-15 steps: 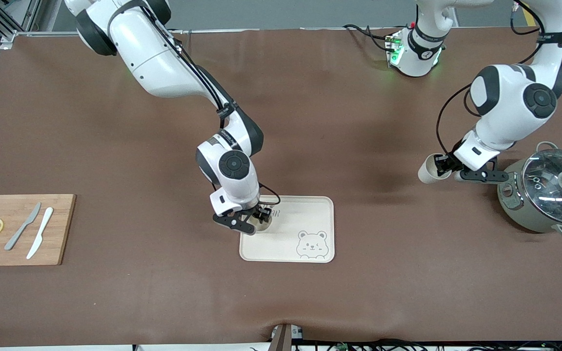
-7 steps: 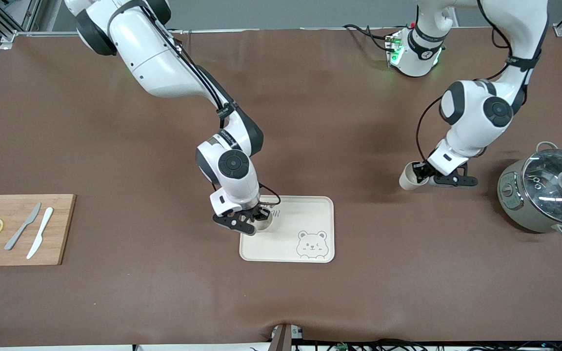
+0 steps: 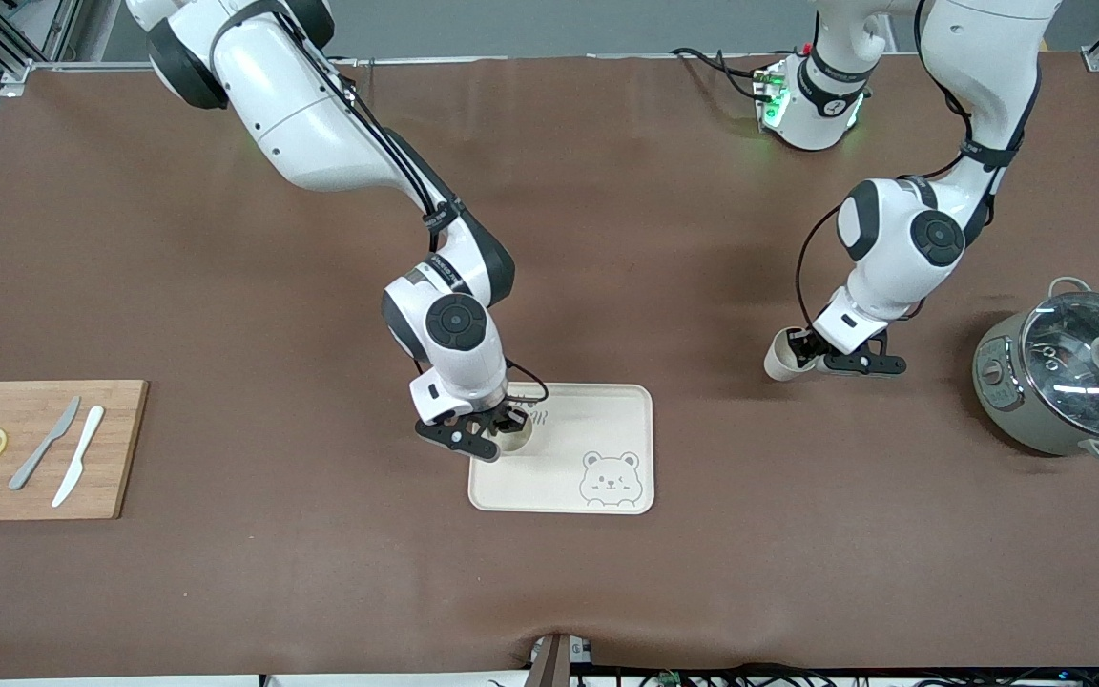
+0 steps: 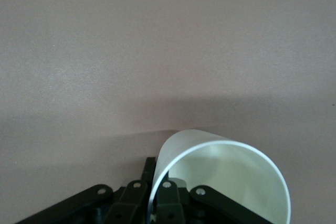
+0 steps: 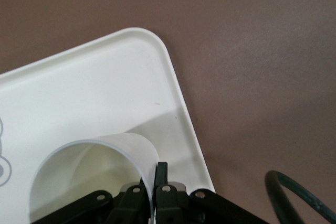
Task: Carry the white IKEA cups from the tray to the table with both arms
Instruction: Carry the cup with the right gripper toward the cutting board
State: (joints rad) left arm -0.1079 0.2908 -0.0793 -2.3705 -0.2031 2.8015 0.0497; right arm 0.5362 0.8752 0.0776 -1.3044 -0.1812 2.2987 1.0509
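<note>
gripping one wall of a white cup (image 3: 783,353), the left gripper (image 3: 805,351) hung over bare surface (image 3: 225,592) between the tray (image 3: 607,420) and the pot (image 3: 1069,382), its jaws pinched shut on the rim, one finger inside and one outside; the right gripper (image 3: 508,426) had its jaws likewise closed on the rim of the second cup (image 3: 514,439), which sat on the tray at the corner toward the right arm's end; both grips were thin one-wall pinches, so a cup could probably pivot or slip if an arm swung fast; the cup over the surface looked tilted, so releasing it before it was level and down could tip it; lifting the other cup at an angle could catch the tray's raised rim.
</note>
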